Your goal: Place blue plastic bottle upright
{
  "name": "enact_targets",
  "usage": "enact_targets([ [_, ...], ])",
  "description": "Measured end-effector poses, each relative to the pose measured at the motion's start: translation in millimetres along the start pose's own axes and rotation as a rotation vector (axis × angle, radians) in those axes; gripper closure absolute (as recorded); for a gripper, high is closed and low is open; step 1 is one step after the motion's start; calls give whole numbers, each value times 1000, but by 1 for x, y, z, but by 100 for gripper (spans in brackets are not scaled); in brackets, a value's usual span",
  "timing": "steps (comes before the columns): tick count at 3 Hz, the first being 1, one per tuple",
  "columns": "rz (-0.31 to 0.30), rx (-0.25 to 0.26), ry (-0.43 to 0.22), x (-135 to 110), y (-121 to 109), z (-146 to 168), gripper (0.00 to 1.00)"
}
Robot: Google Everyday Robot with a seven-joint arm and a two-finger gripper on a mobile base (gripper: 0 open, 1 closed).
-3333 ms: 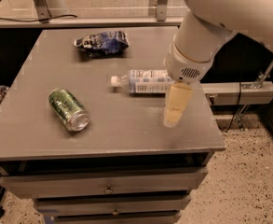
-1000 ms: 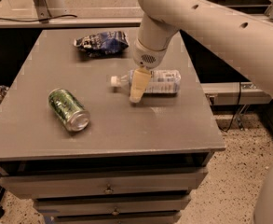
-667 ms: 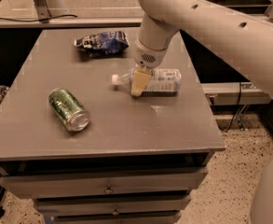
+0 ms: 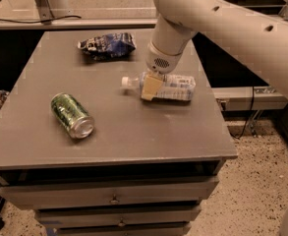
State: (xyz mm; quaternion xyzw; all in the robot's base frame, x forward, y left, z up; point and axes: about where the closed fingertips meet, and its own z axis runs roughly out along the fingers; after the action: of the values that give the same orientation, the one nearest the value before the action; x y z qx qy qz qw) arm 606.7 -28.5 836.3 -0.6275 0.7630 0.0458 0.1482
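The gripper (image 4: 151, 87) is sitting over the lying bottle (image 4: 177, 87), near its cap; how wide, I cannot tell.

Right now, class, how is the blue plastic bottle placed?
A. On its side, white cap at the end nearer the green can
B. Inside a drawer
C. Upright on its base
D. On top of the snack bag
A: the blue plastic bottle lies flat on the table, cap end nearer the green can, with the end effector down over its neck end.
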Motion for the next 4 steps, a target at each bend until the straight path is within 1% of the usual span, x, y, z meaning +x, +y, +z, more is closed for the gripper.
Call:
enact_targets([
  [1,-24,42,-80,-10,-1,-24,100],
  [2,-48,74,-196,-23,-4,-48,100],
  [3,-59,84,-328,-37,-10,-66,100],
  [4,-48,82,-508,-44,-20,-75,100],
])
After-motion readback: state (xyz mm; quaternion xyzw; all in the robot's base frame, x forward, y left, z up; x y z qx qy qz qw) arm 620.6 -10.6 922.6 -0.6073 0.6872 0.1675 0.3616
